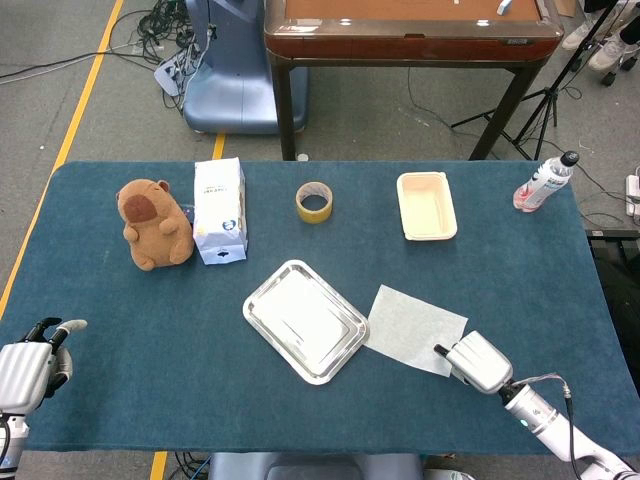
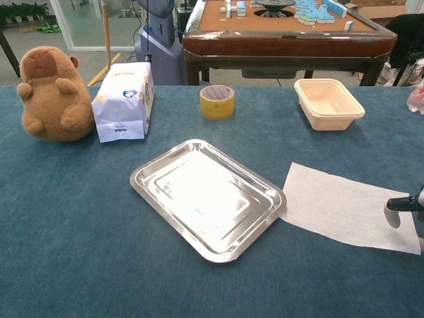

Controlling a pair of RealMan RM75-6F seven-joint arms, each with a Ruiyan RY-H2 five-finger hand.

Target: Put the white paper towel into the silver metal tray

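Note:
The white paper towel (image 1: 415, 328) (image 2: 344, 207) lies flat on the blue cloth, its left corner touching the right rim of the silver metal tray (image 1: 258, 300) (image 2: 142, 189). The tray holds nothing. My right hand (image 1: 475, 362) (image 2: 397, 209) sits at the towel's near right corner and holds it there, one fingertip down on the paper. The chest view shows only that fingertip at the frame's right edge. My left hand (image 1: 30, 365) hovers over the table's near left corner, fingers apart and holding nothing.
Along the far side stand a brown plush capybara (image 1: 153, 222), a white bag (image 1: 219, 210), a roll of yellow tape (image 1: 314, 201), a beige food container (image 1: 426, 205) and a bottle (image 1: 543, 182). A wooden table (image 1: 410, 30) stands beyond.

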